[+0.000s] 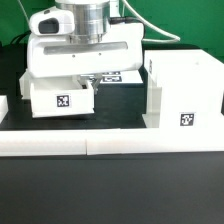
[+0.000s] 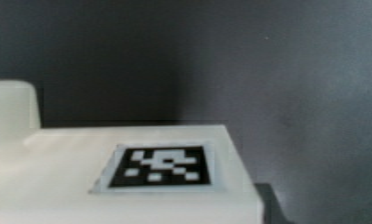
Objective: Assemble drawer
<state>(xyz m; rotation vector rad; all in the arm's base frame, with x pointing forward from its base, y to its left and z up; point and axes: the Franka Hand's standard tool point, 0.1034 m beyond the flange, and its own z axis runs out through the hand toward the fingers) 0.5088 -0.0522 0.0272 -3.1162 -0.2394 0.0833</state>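
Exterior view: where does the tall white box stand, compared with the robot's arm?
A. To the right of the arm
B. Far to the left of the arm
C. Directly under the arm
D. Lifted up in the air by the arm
A: the housing stands on the table at the exterior view's right, while the arm and the small tray are to its left.

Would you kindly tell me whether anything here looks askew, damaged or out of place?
Nothing stands out: the drawer housing stands upright and the small tray toward the exterior view's left looks level, with no damage visible.
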